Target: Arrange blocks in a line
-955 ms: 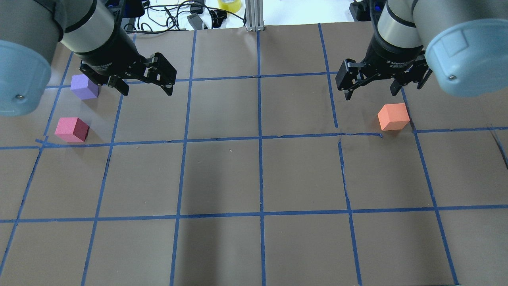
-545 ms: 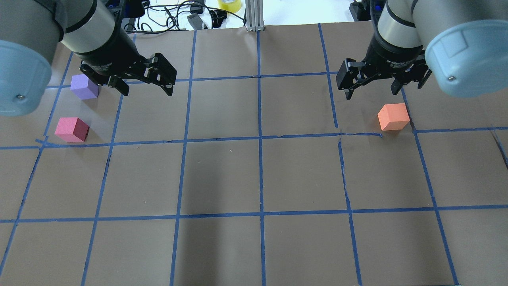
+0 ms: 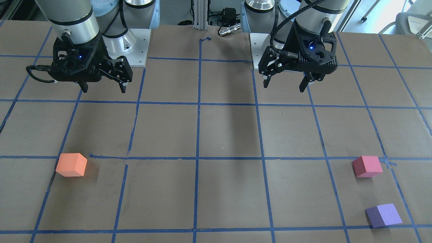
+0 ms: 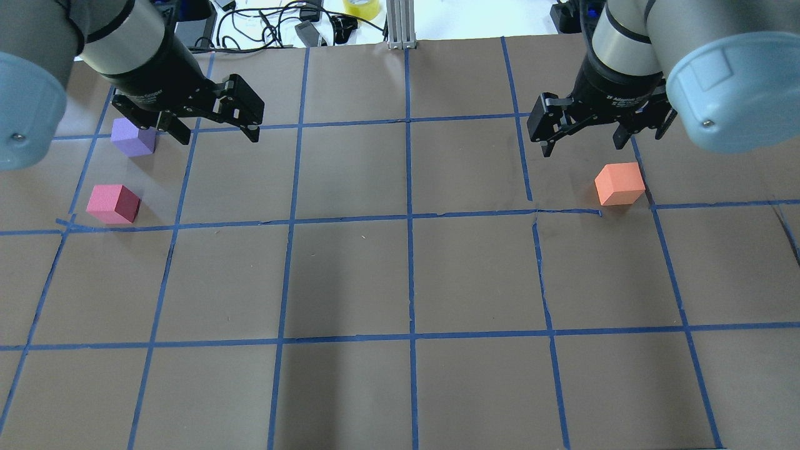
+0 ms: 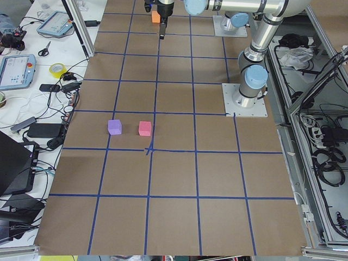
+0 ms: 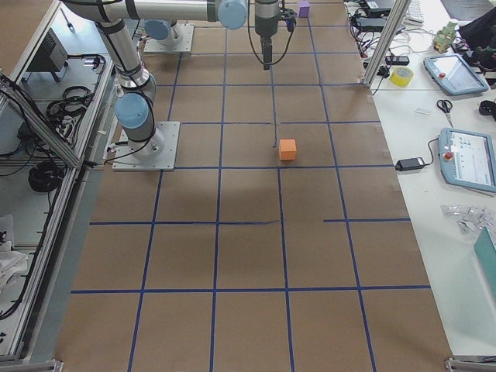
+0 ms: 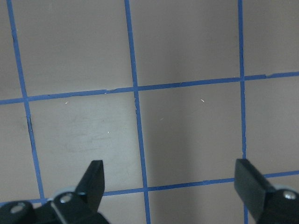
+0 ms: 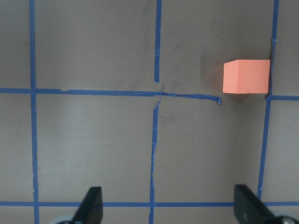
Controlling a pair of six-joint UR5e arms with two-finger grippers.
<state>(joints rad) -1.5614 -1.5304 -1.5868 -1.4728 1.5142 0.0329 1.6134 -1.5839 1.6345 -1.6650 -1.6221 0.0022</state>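
Note:
The orange block (image 4: 619, 183) lies on the table's right side and also shows in the right wrist view (image 8: 246, 76). The pinkish-red block (image 4: 113, 204) and the purple block (image 4: 132, 137) lie apart at the far left. My left gripper (image 4: 217, 134) is open and empty, hovering high above bare table. My right gripper (image 4: 584, 146) is open and empty, hovering high above bare table, nearer to me than the orange block and to its left. In the front-facing view the left gripper (image 3: 284, 86) is on the right and the right gripper (image 3: 104, 89) on the left.
Brown paper with a blue tape grid (image 4: 409, 215) covers the table. An aluminium post (image 4: 400, 25), cables and a yellow tape roll (image 4: 361, 7) sit beyond the far edge. Tablets (image 6: 468, 159) lie on the side bench.
My left gripper has shifted a little to the left and toward the table's far edge, still open. The right gripper and all three blocks have barely moved.

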